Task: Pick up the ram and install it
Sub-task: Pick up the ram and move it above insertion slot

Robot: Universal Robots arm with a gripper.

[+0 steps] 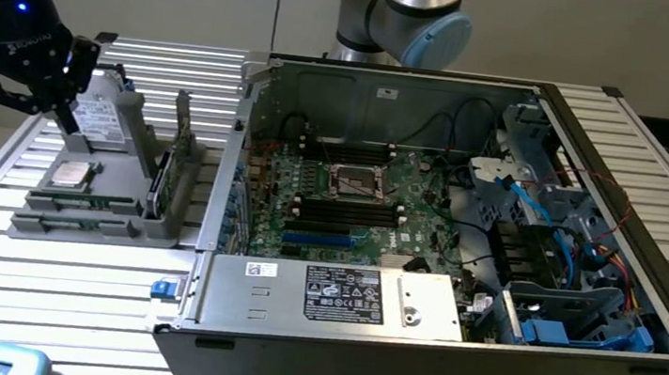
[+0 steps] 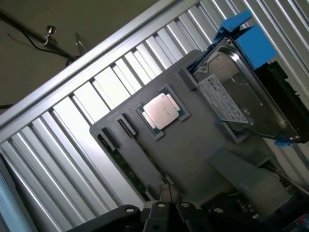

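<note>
**Hovering over the tray, ram not yet picked**

On the exterior view's left, your hand [image 1: 65,124] hangs above the grey tray [image 1: 122,168], fingers together and clamped on nothing. The ram [image 1: 78,202] sits on edge in its slot at the tray's near side. Its long axis runs left-right in that view, roughly parallel to the motherboard [image 1: 422,198] slots in the open case [image 1: 359,91] further right. Neither pick nor install is done.

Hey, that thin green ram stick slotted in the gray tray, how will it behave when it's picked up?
The ram looks like a thin rigid board, so it probably stays stiff rather than flopping. It's slim beside the boxy drive, so likely light. It sits in a narrow slot of the gray tray, so a skewed pull might bind it.
</note>
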